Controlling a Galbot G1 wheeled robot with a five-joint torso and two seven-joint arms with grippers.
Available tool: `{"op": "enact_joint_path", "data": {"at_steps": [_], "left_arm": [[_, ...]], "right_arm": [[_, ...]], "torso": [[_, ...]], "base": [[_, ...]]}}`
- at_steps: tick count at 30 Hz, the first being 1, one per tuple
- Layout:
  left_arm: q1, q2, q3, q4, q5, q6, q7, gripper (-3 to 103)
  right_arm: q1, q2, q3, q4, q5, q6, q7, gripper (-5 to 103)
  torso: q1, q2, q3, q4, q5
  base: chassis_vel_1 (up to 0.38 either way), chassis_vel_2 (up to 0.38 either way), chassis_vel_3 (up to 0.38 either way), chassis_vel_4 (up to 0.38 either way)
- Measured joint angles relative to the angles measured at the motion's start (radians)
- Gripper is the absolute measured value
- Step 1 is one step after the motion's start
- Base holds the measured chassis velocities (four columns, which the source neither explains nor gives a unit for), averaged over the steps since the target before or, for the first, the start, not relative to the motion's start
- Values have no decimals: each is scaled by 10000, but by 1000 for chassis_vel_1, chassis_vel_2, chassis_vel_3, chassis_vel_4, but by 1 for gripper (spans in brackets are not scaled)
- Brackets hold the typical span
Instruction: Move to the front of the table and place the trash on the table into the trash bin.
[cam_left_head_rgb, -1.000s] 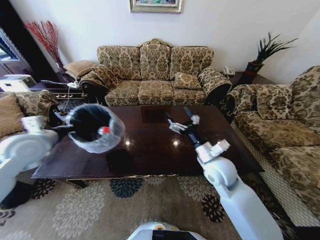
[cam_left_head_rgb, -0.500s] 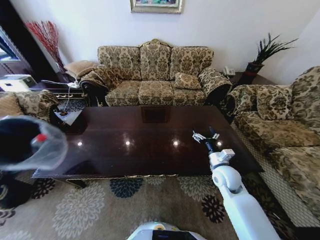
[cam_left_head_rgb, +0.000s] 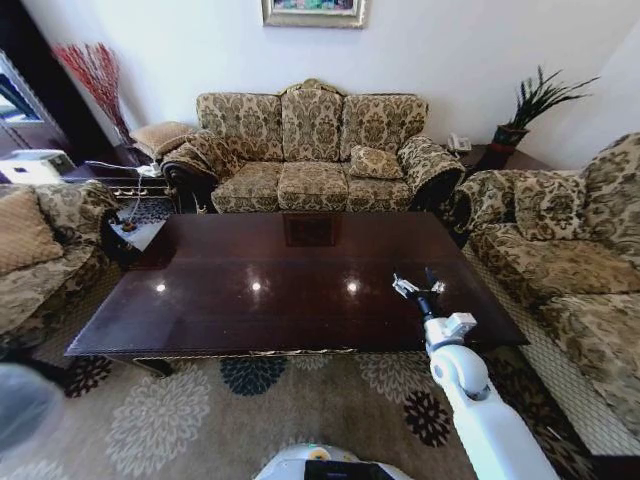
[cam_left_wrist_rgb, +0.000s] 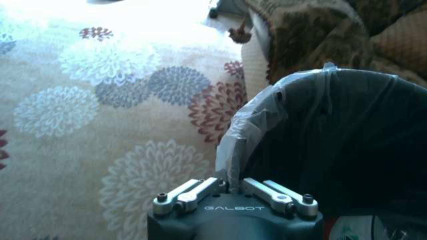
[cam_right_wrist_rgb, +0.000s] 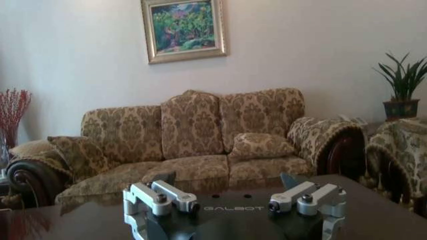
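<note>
- Table (cam_left_head_rgb: 290, 290): mid-frame in head view, glossy.
- Bin (cam_left_wrist_rgb: 347, 145): right half of left wrist view, bag rim clamped by left gripper (cam_left_wrist_rgb: 233, 192), above carpet (cam_left_wrist_rgb: 100, 125).
- Right gripper (cam_left_head_rgb: 418, 288): fingers spread, nothing held, over table's lower right.

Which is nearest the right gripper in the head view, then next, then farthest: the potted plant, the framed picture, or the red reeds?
Measured from the right gripper, open over the table's right end:
1. Potted plant, back right corner behind the sofas.
2. Framed picture, on the wall above the middle sofa.
3. Red reeds, far left corner.
</note>
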Motion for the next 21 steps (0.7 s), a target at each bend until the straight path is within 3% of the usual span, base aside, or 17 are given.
{"op": "enact_joint_path", "data": {"at_steps": [10,15,21], "left_arm": [[-1006,-733,1997,2369,1282,-650,570,0],[-2296,-932,3131,4322,2225,-875,1218,0],[-3004,-1053,3591,5129,2602,-1025,1527,0]], "right_arm": [[-823,256,-27,482,-312,2,34,100],[-1410,218,-188,854,-726,63,66,100],[-1510,209,-312,961,-954,-5,223,100]], "torso": [[0,0,0,1,-6],[0,0,1,-2,-2],[1,-2,2,4,4]], "base": [[0,0,0,0],[0,0,0,0],[0,0,0,0]]}}
